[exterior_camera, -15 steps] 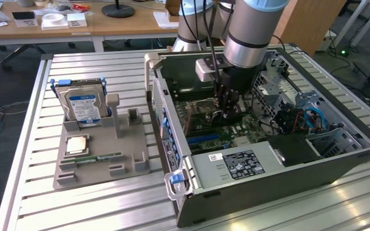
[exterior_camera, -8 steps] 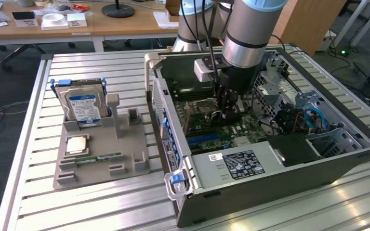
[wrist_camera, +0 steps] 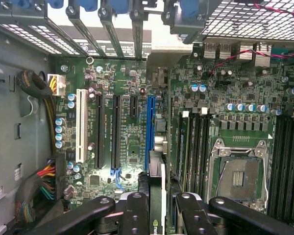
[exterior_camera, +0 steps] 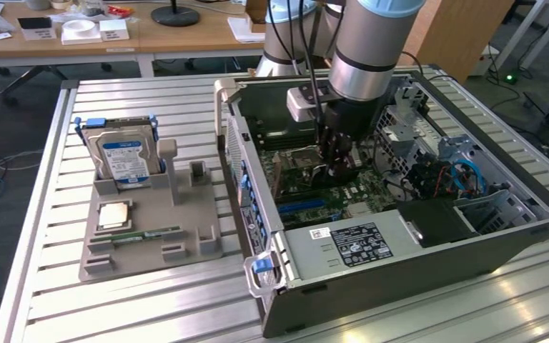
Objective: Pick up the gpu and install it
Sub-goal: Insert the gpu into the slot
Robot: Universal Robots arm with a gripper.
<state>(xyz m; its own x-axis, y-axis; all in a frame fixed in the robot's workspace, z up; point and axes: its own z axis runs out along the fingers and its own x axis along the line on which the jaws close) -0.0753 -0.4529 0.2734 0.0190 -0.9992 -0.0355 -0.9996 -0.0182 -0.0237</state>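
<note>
Inside the open computer case (exterior_camera: 503,243), the claw (wrist_camera: 161,210) pinches the gpu (wrist_camera: 157,181) edge-on, hanging close over the motherboard (wrist_camera: 127,98) by its blue slot (wrist_camera: 149,127). Installing looks to be the step in hand. Seating the card would call for its edge square over that slot.

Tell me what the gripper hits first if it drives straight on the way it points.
Likely the motherboard: the gpu held in the jaws of the gripper leads, its edge over the long blue slot. How near it is stays unclear.
</note>
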